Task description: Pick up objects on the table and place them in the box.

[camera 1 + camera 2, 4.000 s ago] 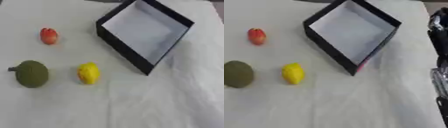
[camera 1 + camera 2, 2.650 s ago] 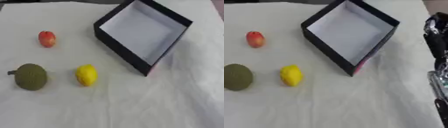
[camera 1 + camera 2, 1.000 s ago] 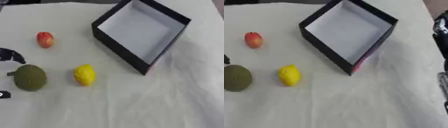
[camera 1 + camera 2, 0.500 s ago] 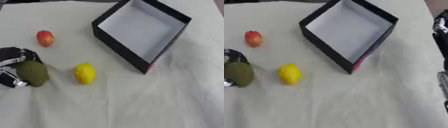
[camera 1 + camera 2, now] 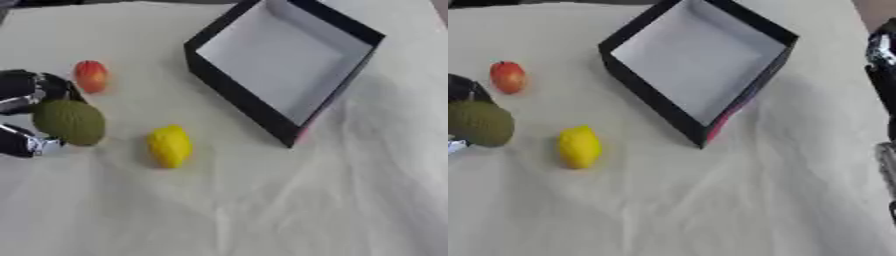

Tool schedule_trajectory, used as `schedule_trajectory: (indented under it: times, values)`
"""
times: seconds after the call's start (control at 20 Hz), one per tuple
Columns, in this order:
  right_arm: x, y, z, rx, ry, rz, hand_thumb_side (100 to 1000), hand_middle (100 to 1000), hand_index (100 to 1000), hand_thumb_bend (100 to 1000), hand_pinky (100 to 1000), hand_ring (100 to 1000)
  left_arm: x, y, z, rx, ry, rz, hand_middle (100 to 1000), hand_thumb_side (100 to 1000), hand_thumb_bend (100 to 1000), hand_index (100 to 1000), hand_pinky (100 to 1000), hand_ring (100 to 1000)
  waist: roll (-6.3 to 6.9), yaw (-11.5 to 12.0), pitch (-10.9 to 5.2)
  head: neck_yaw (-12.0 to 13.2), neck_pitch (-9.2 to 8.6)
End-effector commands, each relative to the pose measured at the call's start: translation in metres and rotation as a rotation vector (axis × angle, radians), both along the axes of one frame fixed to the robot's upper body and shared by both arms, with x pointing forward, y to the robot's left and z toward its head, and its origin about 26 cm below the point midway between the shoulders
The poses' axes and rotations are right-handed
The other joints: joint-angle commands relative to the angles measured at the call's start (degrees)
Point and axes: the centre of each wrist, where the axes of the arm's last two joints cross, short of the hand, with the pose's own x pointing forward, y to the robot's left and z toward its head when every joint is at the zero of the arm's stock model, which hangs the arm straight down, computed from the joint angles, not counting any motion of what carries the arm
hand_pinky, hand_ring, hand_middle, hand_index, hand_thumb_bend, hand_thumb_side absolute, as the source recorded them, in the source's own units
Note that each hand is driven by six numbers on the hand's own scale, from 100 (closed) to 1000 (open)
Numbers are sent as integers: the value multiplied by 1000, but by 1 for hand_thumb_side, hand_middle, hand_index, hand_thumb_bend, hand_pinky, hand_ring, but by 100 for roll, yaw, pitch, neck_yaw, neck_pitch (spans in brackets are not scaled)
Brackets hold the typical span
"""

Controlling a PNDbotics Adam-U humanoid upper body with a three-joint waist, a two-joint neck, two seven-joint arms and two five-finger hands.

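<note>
Since 1 second ago, the left hand [image 5: 26,115] has come in from the left edge and closed around the green bumpy fruit [image 5: 69,121], which then lay alone on the cloth. Dark fingers [image 5: 48,86] now curl over the fruit's far side, and another part of the hand sits against its near side, so the fruit is cupped between them; whether it has left the cloth cannot be told.

Just beyond those fingers lies the small red fruit [image 5: 91,76], close to them but apart. To the right of the green fruit, with a gap between, the yellow lemon [image 5: 170,145] rests on the white tablecloth [image 5: 262,210]. Farther right and toward the far side stands the black box [image 5: 289,65], turned corner-on, its pale inside holding nothing.

At the right edge of the right eye view, dark and silver parts of the right hand [image 5: 884,75] show; its fingers cannot be made out.
</note>
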Motion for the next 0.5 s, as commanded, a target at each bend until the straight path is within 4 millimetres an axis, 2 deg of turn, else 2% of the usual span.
schedule_trajectory:
  times: [0.05, 0.1, 0.15, 0.2, 0.25, 0.3, 0.35, 0.5]
  values:
    - [-2, -7, 11, -25, -30, -21, 480, 659, 778, 100, 859, 788, -23, -1, 48, -35, -114, -13, 706, 100, 112, 754, 740, 721, 84, 8, -151, 6, 1]
    - [-3, -7, 11, -19, -34, -29, 480, 659, 778, 100, 859, 788, -27, -5, 56, -42, -135, -16, 706, 100, 112, 754, 740, 721, 89, 8, -154, 7, 1]
    - [-3, -8, 12, -10, -43, -37, 480, 662, 780, 100, 859, 789, -29, -9, 62, -53, -152, -13, 703, 100, 157, 749, 735, 719, 96, -12, -165, 40, 2]
    - [-3, -8, 13, 0, -54, -44, 517, 667, 781, 100, 859, 791, -28, -14, 66, -67, -169, -7, 700, 100, 164, 745, 733, 716, 99, -27, -173, 73, 4]
    - [-3, -8, 16, 10, -69, -50, 475, 669, 782, 100, 859, 794, -27, -18, 72, -89, -192, -3, 696, 100, 181, 740, 728, 712, 98, -41, -184, 132, 14]
    - [-4, -7, 18, 18, -84, -57, 472, 672, 783, 100, 859, 797, -25, -23, 77, -114, -218, -3, 696, 100, 199, 739, 726, 711, 96, -43, -194, 182, 23]
    - [-4, -9, 21, 24, -100, -71, 466, 680, 786, 100, 860, 803, -22, -29, 80, -138, -241, -7, 696, 100, 228, 738, 724, 711, 91, -44, -207, 242, 28]
    - [-6, -9, 25, 44, -129, -99, 466, 680, 786, 100, 860, 803, -8, -46, 86, -171, -284, -19, 696, 100, 228, 738, 724, 711, 83, 12, -212, 246, 25]
